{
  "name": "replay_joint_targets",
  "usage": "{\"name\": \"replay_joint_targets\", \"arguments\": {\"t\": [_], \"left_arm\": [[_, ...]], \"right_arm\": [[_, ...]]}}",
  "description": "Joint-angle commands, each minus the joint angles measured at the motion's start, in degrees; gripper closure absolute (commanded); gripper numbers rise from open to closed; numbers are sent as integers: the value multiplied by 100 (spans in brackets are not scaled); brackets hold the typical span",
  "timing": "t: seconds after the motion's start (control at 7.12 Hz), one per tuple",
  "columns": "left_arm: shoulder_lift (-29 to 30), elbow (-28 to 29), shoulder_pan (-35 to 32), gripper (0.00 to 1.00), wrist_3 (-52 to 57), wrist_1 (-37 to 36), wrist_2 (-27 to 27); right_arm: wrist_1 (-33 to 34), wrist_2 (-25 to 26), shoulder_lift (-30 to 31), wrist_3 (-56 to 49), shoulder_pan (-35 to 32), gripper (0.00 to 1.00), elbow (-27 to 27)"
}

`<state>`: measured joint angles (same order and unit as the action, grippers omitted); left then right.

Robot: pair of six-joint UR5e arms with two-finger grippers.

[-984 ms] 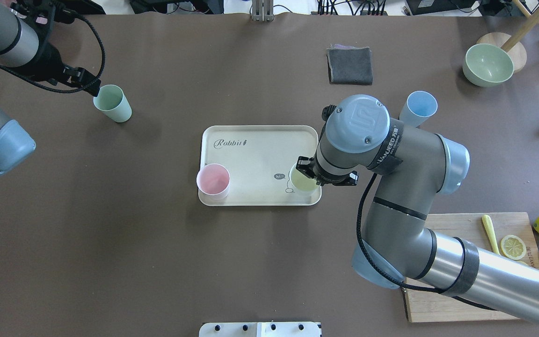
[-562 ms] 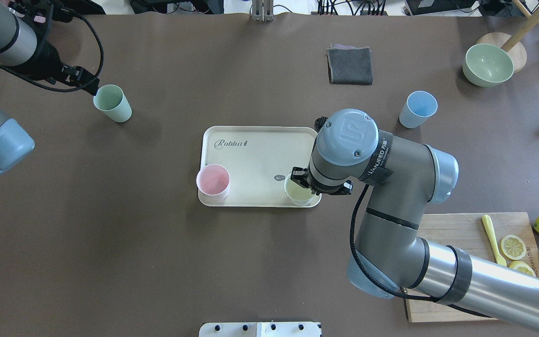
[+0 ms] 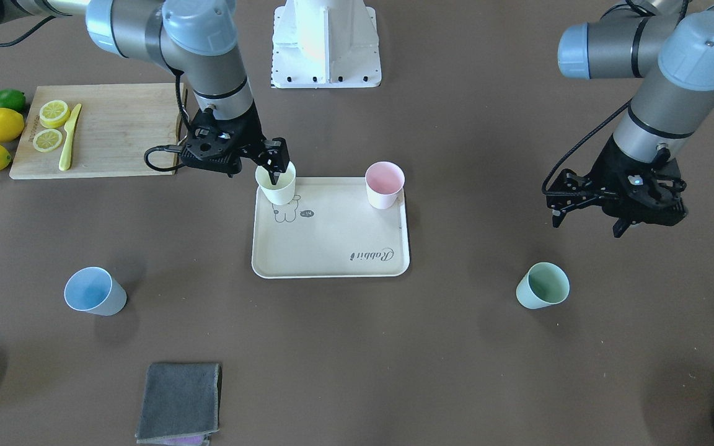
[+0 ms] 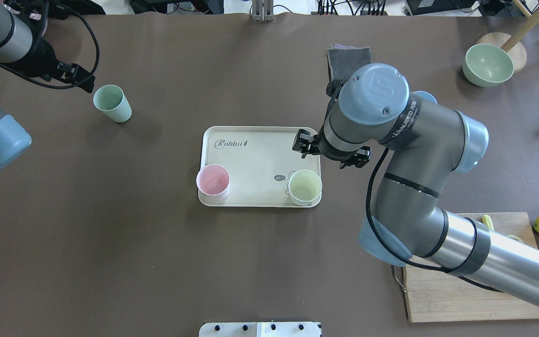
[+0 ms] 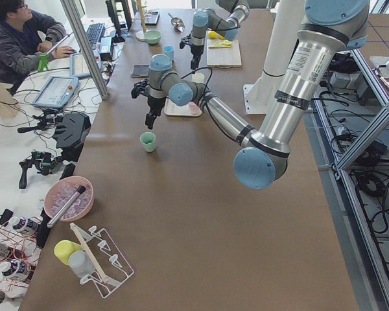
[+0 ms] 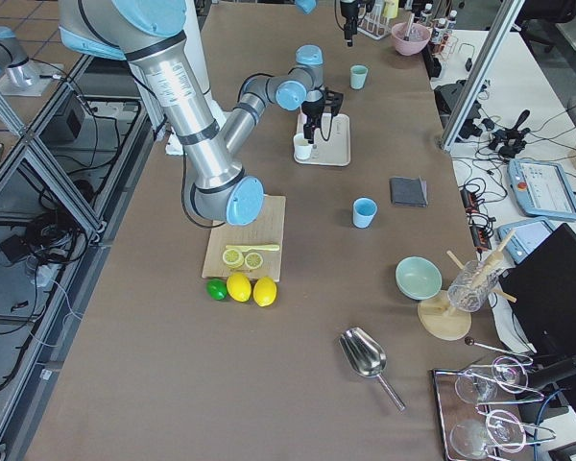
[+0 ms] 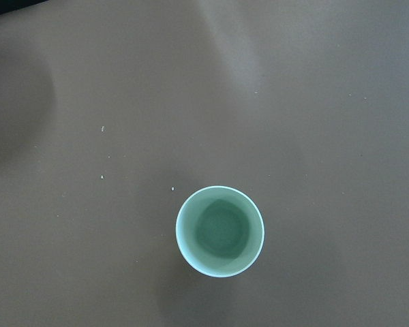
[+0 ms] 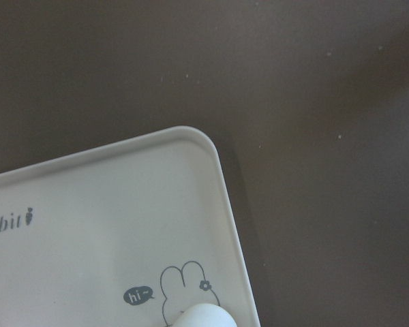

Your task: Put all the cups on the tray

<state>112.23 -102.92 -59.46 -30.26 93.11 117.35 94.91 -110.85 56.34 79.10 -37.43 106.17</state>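
**Two cups on the tray, two on the table**

Now the right gripper (image 3: 272, 168) hangs with its fingers spread and nothing between them, over the right edge of the tray (image 4: 255, 154) in the overhead view, just above the pale yellow cup (image 4: 305, 186) in the frame and clear of it. That cup stands upright in the tray's lower right corner, beside the printed rabbit. The pink cup (image 4: 213, 181) stands upright in the lower left corner.

The left gripper (image 3: 587, 224) is also parted and holds nothing. It hovers at the upper left of the overhead frame, near the mint green cup (image 4: 112, 102), which stands on the table well apart from the tray. The left wrist view looks straight down into it.

The light blue cup (image 3: 93, 291) stands on the table at the lower left of the front-facing frame, also well apart from the tray.
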Motion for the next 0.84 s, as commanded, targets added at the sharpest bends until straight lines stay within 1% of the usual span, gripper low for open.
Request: {"name": "replay_joint_targets", "arguments": {"t": [0.0,0.14,0.28,0.42,0.56,0.7], "left_arm": [[1,498,-293,2,632,40,287],[36,876,-285,2,644,197,288],[71,1349,-233,2,574,755,288],[80,1798,-163,2,139,1501,297],[219,2115,21,3,-362,1960,297],[421,2336,83,3,-445,1982,297]], "right_arm": [[306,-708,130,-1266,-1068,0,80],[500,-815,236,-2153,-1569,0,97],[485,-964,515,-2684,-1818,0,219],[450,-991,770,-2906,-1873,0,420],[441,-991,799,-2909,-1873,0,474],[423,-957,825,-2917,-1873,0,475]]}}
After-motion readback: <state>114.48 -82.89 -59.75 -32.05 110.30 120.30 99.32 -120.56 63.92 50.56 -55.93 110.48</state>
